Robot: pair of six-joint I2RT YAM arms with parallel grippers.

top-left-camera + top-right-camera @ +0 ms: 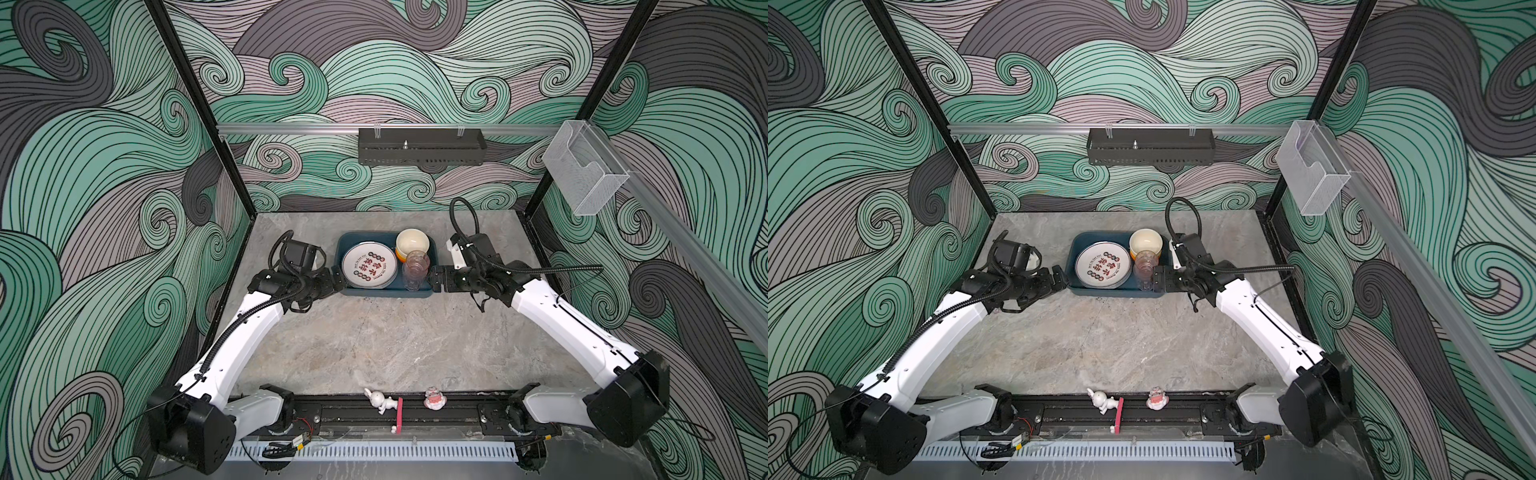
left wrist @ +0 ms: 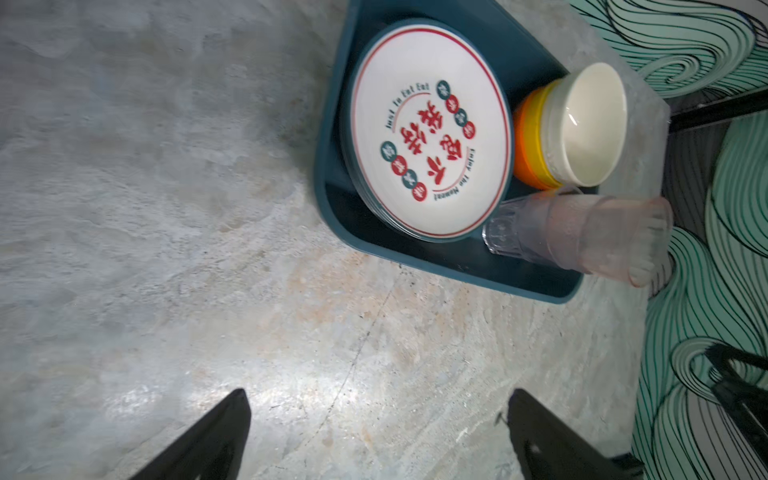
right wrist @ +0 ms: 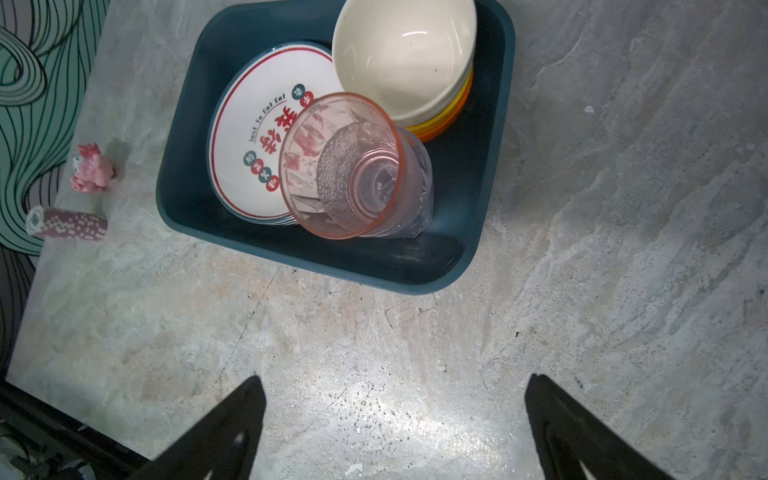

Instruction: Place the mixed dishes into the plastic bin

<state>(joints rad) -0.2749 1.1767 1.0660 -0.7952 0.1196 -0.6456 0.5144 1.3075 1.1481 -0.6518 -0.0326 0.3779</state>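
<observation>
The dark teal plastic bin [image 1: 386, 291] [image 1: 1117, 293] stands at the back middle of the table. Inside it lie white plates [image 1: 369, 266] [image 2: 432, 133] [image 3: 257, 137] with red characters. Beside them are stacked cream, yellow and orange bowls [image 1: 412, 243] [image 2: 590, 124] [image 3: 403, 54] and nested pinkish and clear glasses [image 1: 415, 268] [image 2: 582, 232] [image 3: 345, 166]. My left gripper [image 1: 338, 280] [image 2: 379, 395] is open just outside the bin's left wall. My right gripper [image 1: 434, 280] [image 3: 395, 379] is open just outside its right wall. Only bare table shows between each pair of fingers.
A white figurine [image 1: 380, 401], a pink figurine [image 1: 434, 399] [image 3: 91, 168] and a red upright piece [image 1: 400, 415] sit on the front rail. A black metal tray [image 1: 419, 145] hangs on the back wall, a silver-white wire mesh box [image 1: 586, 166] on the right rail.
</observation>
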